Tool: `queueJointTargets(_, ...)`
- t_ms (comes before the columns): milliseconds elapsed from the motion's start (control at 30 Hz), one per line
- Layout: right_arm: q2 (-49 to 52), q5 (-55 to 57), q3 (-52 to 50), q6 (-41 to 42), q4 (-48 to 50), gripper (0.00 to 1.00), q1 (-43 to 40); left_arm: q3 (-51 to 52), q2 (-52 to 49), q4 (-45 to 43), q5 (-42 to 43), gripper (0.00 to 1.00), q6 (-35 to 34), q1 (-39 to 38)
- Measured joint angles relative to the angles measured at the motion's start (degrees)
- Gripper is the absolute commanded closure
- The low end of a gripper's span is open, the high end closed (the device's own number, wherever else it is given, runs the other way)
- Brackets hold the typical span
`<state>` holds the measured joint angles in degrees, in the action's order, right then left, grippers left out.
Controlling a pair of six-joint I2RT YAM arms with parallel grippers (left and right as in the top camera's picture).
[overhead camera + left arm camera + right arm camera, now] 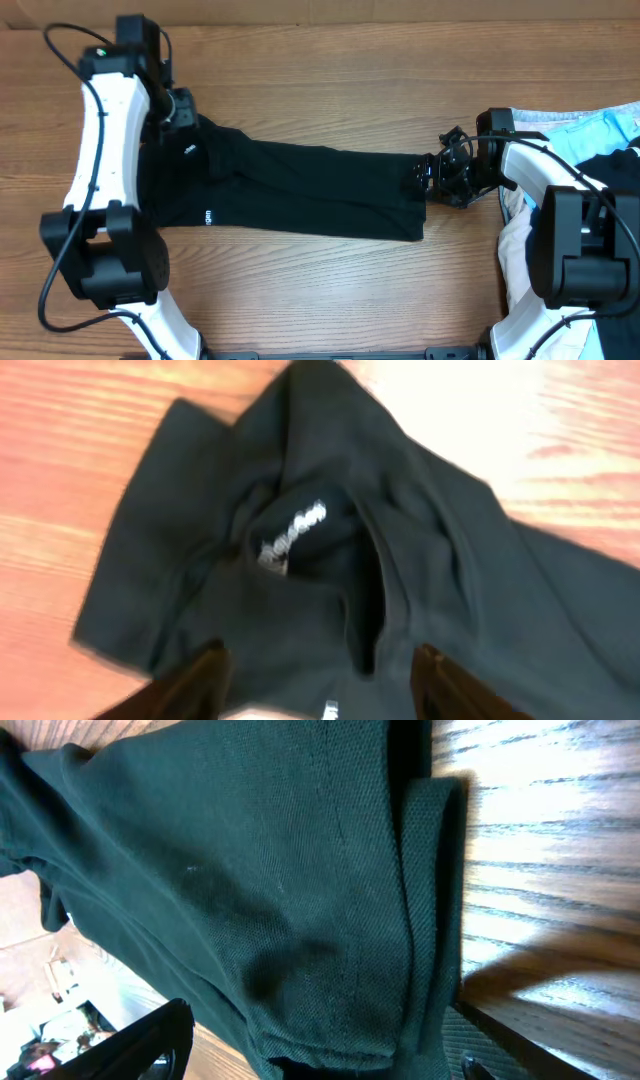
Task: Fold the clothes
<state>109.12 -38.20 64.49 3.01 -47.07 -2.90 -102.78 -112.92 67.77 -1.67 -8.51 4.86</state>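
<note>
The black T-shirt (300,185) lies in a long narrow band across the table, neck end at the left and hem end at the right. Its white neck label (188,150) shows by the collar, and also in the left wrist view (295,530). My left gripper (182,108) is open just above the collar end (325,680), with nothing between its fingers. My right gripper (432,180) is open at the hem end, its fingers wide apart on either side of the folded hem edge (320,1050). The shirt fills much of the right wrist view (250,870).
A pile of other clothes sits at the right edge: a light-blue garment (600,130), a rumpled black one (620,165) and white cloth (515,250). Bare wooden table (330,80) lies beyond and in front of the shirt.
</note>
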Motion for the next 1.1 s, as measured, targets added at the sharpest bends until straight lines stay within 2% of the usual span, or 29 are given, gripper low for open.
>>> queueJointTargets(100,0.0,0.0,0.0,0.0,-0.6,0.15,0.0,5.0,-0.2,-6.9,-0.4,0.39,0.0,0.0)
queueJointTargets(267,0.0,-0.2,0.0,0.0,-1.6,0.15,0.0,11.5,-0.2,-9.9,-0.8,0.39,0.0,0.0)
queueJointTargets(367,0.0,-0.2,0.0,0.0,-1.9,0.14,0.0,17.2,-0.2,-15.8,-0.8,0.40,0.0,0.0)
queueJointTargets(433,0.0,-0.3,0.0,0.0,-2.0,0.14,0.0,20.8,-0.2,-19.5,-0.8,0.64,-0.3,0.0)
queueJointTargets(500,0.0,-0.3,0.0,0.0,-2.5,0.14,0.0,23.6,-0.2,-21.0,-0.7,0.95,-0.4,0.0)
queueJointTargets(633,0.0,-0.4,0.0,0.0,-3.2,0.14,0.0,25.2,-0.2,-19.4,-0.5,0.96,-0.2,0.0)
queueJointTargets(767,0.0,-0.4,0.0,0.0,-3.3,0.14,0.0,23.5,-0.2,-13.6,-0.5,0.94,-0.2,0.0)
queueJointTargets(1100,0.0,-0.4,0.0,0.0,-3.6,0.14,0.0,11.0,-0.2,1.2,-0.3,0.96,-0.6,0.0)
